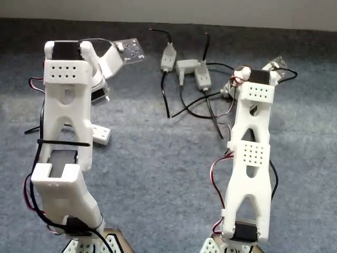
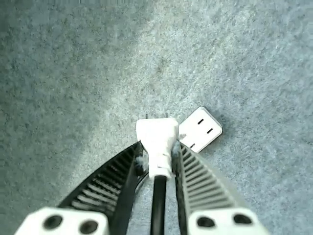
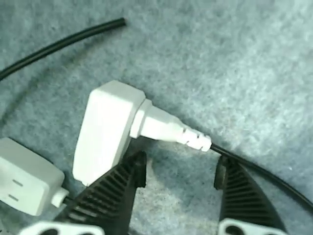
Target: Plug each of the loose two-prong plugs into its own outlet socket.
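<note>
My left gripper (image 2: 157, 152) is shut on a white two-prong plug (image 2: 157, 139) with a black cord; its prongs point away from the camera. A white outlet socket (image 2: 201, 128) with two slots lies on the carpet just beyond and beside the plug, close to it. That socket (image 1: 100, 134) sits by the left arm in the high view. My right gripper (image 3: 180, 164) is open, hovering over a white plug (image 3: 166, 129) that is seated in a white socket block (image 3: 105, 132). Another white socket (image 3: 24, 183) lies beside it.
Further white plugs and sockets (image 1: 184, 68) with tangled black cords (image 1: 181, 108) lie at the back middle of the grey carpet (image 1: 158, 174). A loose black cord (image 3: 63, 41) runs past the socket block. The two white arms fill the left and right sides.
</note>
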You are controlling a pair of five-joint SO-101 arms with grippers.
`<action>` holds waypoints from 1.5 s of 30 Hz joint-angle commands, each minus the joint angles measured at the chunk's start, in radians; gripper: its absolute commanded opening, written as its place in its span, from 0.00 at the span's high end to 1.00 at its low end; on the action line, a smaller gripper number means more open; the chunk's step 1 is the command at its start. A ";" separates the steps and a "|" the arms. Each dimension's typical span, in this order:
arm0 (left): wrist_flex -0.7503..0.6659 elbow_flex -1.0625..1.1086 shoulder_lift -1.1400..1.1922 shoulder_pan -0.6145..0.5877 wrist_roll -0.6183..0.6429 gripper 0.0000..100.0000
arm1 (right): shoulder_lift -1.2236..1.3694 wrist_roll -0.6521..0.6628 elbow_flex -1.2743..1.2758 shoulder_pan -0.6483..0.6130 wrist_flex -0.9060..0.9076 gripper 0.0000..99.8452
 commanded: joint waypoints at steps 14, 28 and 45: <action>-0.002 0.180 -0.062 -0.007 0.563 0.99 | 0.007 -0.002 -0.090 0.018 -0.050 0.76; 0.006 0.130 -0.062 -0.007 1.596 0.99 | 0.007 -0.002 -0.090 0.012 -0.050 0.76; 0.005 0.229 -0.059 0.185 2.243 0.99 | 0.007 -0.002 -0.090 0.012 -0.051 0.76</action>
